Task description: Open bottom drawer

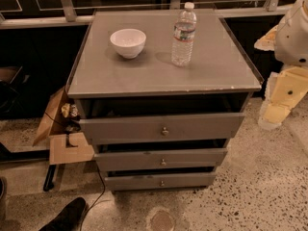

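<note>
Bottom drawer (139, 181), lowest of three grey fronts, lies left of and below gripper (275, 113), well apart. Gripper state: open; it hangs right of cabinet (231, 66). Farther left and up: water bottle (183, 35), then white bowl (128, 42).

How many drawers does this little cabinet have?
3. The top drawer, the middle drawer below it, the bottom drawer nearest the floor. The robot's pincer is off to the right, touching none.
</note>
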Robot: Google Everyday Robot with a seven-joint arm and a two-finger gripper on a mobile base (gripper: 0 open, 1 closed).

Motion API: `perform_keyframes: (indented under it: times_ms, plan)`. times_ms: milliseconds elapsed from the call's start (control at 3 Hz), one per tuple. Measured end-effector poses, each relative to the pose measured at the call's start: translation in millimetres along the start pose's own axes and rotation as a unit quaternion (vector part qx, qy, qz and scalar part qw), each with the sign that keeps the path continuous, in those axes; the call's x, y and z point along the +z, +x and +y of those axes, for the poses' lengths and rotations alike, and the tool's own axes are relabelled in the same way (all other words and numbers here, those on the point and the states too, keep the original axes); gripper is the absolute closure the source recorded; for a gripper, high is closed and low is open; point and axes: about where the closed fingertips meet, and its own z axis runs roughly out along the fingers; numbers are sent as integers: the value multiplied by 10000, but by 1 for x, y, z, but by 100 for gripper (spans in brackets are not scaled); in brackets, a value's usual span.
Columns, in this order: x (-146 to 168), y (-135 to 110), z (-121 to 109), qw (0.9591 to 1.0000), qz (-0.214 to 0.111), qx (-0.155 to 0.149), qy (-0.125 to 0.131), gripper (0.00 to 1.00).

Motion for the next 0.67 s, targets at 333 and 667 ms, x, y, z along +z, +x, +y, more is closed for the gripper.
perform_keyframes:
  times_ms: [333, 667]
  plan:
    - [0, 0, 0, 10000, 0, 0, 0, 0]
    - [0, 0, 0, 10000, -18, 1, 33, 14]
